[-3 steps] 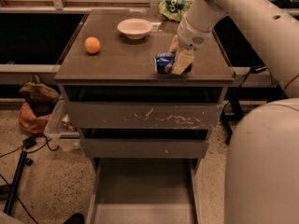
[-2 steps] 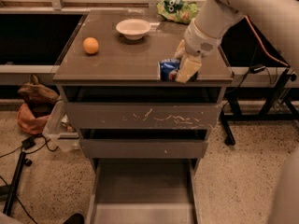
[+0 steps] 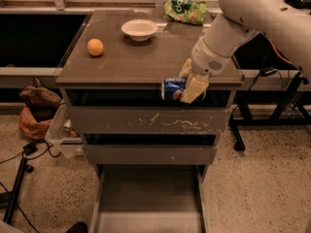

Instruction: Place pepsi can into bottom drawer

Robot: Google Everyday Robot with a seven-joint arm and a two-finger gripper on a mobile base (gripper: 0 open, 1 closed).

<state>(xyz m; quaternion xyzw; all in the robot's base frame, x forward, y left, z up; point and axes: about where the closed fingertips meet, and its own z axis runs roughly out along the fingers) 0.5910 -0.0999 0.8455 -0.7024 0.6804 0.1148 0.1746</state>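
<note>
We found the gripper (image 3: 188, 88) at the front lip of the cabinet top (image 3: 126, 64). Its two pale fingers were closed around the pepsi can (image 3: 171, 88), which lay roughly on its side in the grasp, just past the edge. The bottom drawer (image 3: 150, 193) stood pulled out at six o'clock from the can, well below it, its flat floor bare.

We judged the carry to be the step in hand and the descent its delicate part. The can needed to travel outward toward six o'clock before going down, so that it and the arm would clear the scratched drawer front (image 3: 150, 121) and the middle drawer (image 3: 150, 154), both of which sat between can and target. We would have kept the grip firm and lowered over the middle of the tray, away from the thin side rails. We would have let go only close to the drawer floor, since a can released on its side could roll.

On the top, an orange (image 3: 95, 47) sat at ten o'clock from the can, a white bowl (image 3: 139, 29) at eleven and a green chip bag (image 3: 185, 9) at twelve, all well apart from the grasp. The speckled floor (image 3: 257, 178) carried a cloth bag (image 3: 36, 108), a plastic bin (image 3: 60, 137) and cables (image 3: 19, 154) at the cabinet's nine o'clock.
</note>
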